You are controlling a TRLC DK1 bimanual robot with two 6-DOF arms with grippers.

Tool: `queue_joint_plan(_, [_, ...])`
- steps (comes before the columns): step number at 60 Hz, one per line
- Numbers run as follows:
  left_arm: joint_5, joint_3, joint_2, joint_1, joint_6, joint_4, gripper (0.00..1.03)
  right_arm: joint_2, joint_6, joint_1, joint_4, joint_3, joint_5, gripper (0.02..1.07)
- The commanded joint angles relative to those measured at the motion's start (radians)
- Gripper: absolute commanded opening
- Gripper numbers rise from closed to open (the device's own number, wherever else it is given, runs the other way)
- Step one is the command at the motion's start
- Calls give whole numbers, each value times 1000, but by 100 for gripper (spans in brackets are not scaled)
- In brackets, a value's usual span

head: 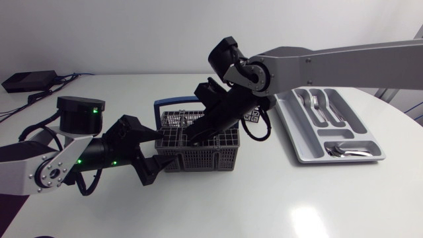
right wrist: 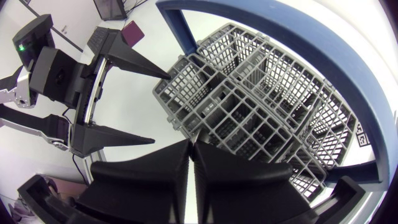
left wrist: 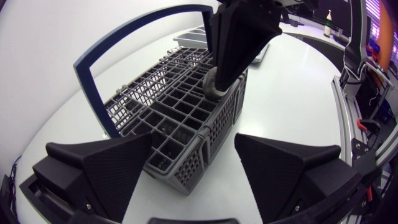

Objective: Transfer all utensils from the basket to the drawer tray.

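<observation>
Head view. Grey wire utensil basket (head: 205, 158) with a blue hoop handle (head: 175, 101) sits near the middle of the white table (head: 264, 198). Grey drawer tray (head: 289, 129) lies beside it, toward the table's right edge, apart from the basket. The tray holds forks (head: 316, 104) in a far long compartment and spoons (head: 344, 152) in the crosswise compartment at its near end. The left gripper (head: 162, 149) is low at the basket's left end, fingers spread wide, one on each side of that end. The right gripper (head: 192, 140) slants down from above, its tip just above the basket.

Left wrist view. Own gripper (left wrist: 193, 146): fingers (left wrist: 106, 165) wide apart, with the basket's (left wrist: 168, 112) nearest corner ahead of them and in line with the gap. The right gripper (left wrist: 217, 78) hangs just above the grid by the basket's right-hand long edge. A pale rounded object (left wrist: 210, 85) shows at its tip; I cannot tell what it is. The handle (left wrist: 99, 62) stands upright. An edge of the tray (left wrist: 193, 37) shows behind the basket.

Right wrist view. Own gripper (right wrist: 191, 146): fingers (right wrist: 155, 180) pressed together with only a thin seam between them, and nothing visible in it. The basket's (right wrist: 261, 106) cells lie directly ahead, and those that show hold no utensils. The left gripper (right wrist: 160, 109) straddles the basket's corner with spread fingers. One fingertip sits at the rim; the other is clear of the wall.
</observation>
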Motion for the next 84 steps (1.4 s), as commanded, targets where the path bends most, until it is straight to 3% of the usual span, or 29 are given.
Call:
queue_joint_plan(1, [11,-11,17,-4,-15,8,92,-42,17,3,-10,10,-9,9])
queue_joint_plan(25, [9,-12,14,-8,-15,-1,92,-71,-4,-15,-137,102,-115,9])
queue_joint_plan(45, [9,-15,-11,-16,-15,-19,92,-63,-107,-54,-347,211,-218,9])
queue_joint_plan(84, [-15,-9,-20,-47,-15,-42,92,-240,-232,-83,-503,228,-272,9])
